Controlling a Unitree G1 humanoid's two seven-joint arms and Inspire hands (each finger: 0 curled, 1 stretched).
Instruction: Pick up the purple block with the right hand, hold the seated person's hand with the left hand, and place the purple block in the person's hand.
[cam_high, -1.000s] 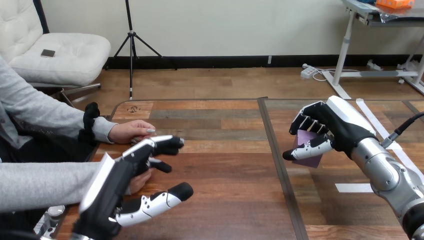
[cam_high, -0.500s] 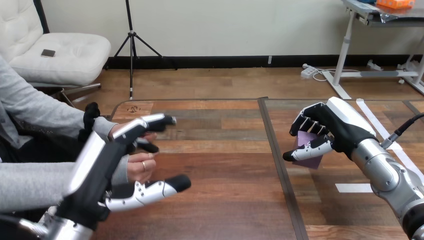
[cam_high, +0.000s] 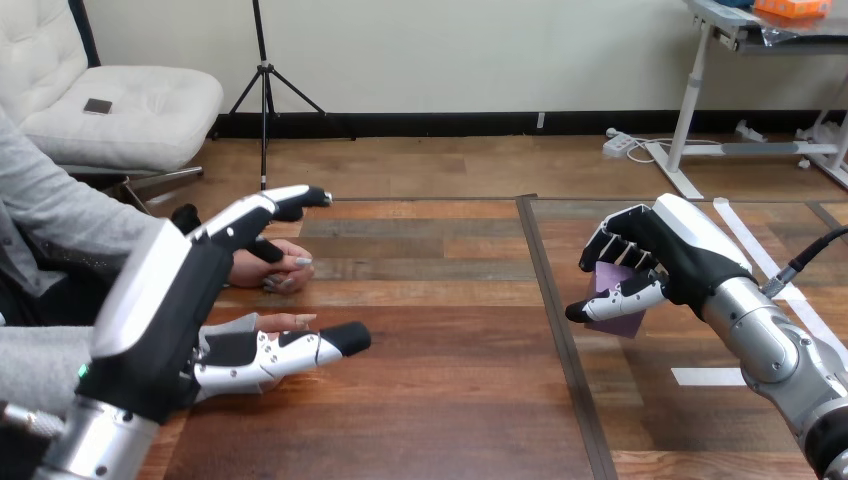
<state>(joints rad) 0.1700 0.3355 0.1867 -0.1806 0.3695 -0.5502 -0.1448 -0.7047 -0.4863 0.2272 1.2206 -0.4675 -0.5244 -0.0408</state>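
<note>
1 purple block is sitting pinched in the right hand, fingers & thumb curled on it, over the table's right side. The left hand is hovering wide open above the person's 2 hands, near hand & far hand, gripping neither. So it's risking closing on air, or the block dropping mid-transfer w/ no steadied palm.

We find no writing, label, number or sign that we can read on anything anywhere in the frame.

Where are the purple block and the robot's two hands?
Small purple block (cam_high: 624, 322): head view, lower face under the thumb.
Right hand (cam_high: 672, 260): head view, black palm.
Left hand (cam_high: 185, 300): head view, black side below its white shell.
</note>
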